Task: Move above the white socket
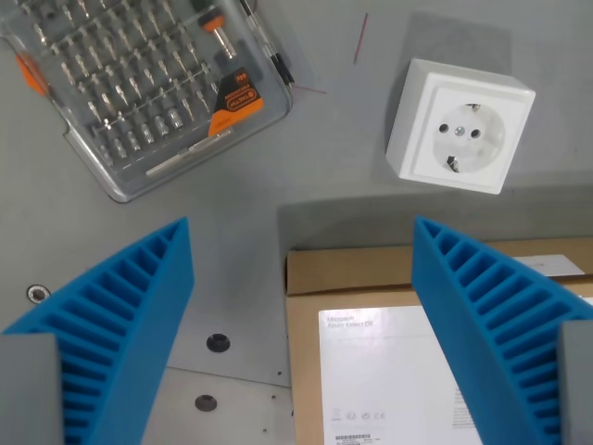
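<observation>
White socket (pixel 460 125) upper right, bit case (pixel 148 83) upper left, cardboard box (pixel 389 362) under spread, empty tool (pixel 301 246)

Seen from the wrist: white socket (pixel 460 126) lying face-up on grey surface (pixel 241 199), toward the view's upper right. Well off to the socket's left, clear plastic bit case (pixel 144 83) with orange trim, rows of screwdriver bits inside. Below the socket, cardboard box (pixel 389 371) bearing a white printed label. Blue ribbed pincer (pixel 301 241) spread wide, nothing between the fingers (pixel 130 315); one fingertip below the socket, over the box, the other below the bit case.
</observation>
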`<action>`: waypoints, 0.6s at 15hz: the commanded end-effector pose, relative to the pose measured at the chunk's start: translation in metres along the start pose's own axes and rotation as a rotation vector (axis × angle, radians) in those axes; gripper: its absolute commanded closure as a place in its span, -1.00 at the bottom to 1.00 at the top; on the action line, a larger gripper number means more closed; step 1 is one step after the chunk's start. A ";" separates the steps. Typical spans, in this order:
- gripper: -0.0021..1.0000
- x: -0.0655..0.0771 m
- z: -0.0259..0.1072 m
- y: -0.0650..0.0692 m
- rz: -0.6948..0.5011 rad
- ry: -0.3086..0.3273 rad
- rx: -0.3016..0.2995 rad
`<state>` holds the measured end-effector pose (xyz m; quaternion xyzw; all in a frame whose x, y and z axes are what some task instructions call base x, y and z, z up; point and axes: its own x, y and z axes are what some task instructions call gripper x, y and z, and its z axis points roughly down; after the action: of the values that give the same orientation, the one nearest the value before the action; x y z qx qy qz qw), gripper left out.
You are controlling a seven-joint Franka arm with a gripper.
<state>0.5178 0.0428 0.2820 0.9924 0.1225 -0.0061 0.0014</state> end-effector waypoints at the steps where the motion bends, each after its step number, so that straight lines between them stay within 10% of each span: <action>1: -1.00 0.001 0.004 0.005 0.026 0.012 -0.002; 9: -1.00 0.001 0.017 0.018 0.064 0.024 -0.003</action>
<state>0.5214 0.0299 0.2677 0.9939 0.1100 -0.0108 0.0009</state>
